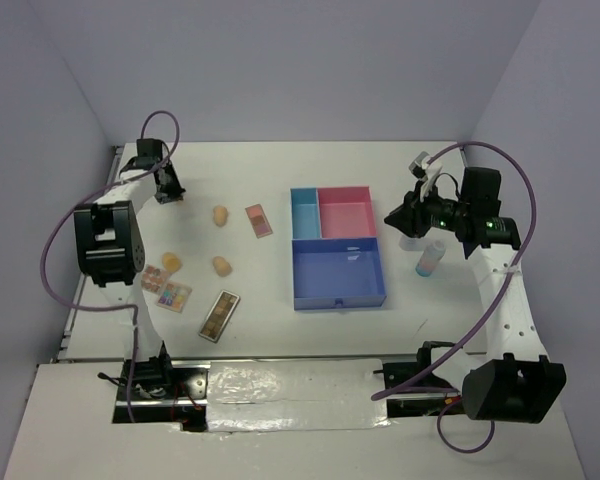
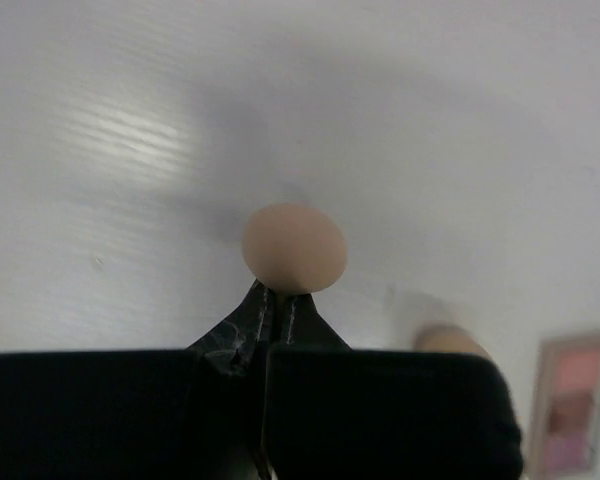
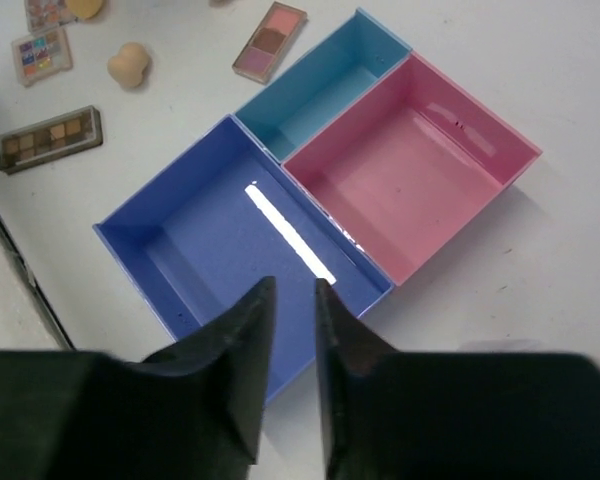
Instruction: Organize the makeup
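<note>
my left gripper (image 2: 276, 295) pinches a beige sponge (image 2: 294, 249) by its end above the far-left table (image 1: 310, 170), ready, i judge, for carrying to the tray (image 1: 293, 240); my right gripper (image 3: 293, 300) hangs empty, fingers (image 3: 245, 350) slightly parted, by its pink compartment.

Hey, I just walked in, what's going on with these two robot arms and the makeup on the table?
The left gripper has its jaws shut on a beige sponge at the far left of the table. The right gripper hovers by the right edge of the compartment tray, jaws slightly apart and empty. All three tray compartments are empty; the other sponges, the palettes and the bottle sit out on the table.
</note>
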You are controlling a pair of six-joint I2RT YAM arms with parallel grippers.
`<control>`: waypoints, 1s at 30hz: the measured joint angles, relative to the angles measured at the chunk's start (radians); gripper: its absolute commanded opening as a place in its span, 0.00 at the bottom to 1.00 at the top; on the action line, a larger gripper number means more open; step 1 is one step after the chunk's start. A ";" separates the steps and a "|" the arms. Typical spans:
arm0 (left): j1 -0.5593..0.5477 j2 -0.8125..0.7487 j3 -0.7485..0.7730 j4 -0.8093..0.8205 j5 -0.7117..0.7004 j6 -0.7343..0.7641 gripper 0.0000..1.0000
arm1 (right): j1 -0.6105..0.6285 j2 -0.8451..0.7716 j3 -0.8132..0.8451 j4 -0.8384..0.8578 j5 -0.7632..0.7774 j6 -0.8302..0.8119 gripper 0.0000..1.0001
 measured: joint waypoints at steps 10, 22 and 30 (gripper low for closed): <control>-0.271 -0.535 -0.482 0.378 0.326 -0.159 0.00 | 0.000 0.003 -0.056 0.025 -0.014 0.077 0.10; -0.538 -0.428 -0.545 0.581 0.349 -0.332 0.04 | 0.000 0.001 -0.070 0.081 -0.019 0.164 0.18; -0.601 -0.241 -0.425 0.634 0.235 -0.389 0.11 | 0.000 -0.031 -0.095 0.095 -0.021 0.179 0.22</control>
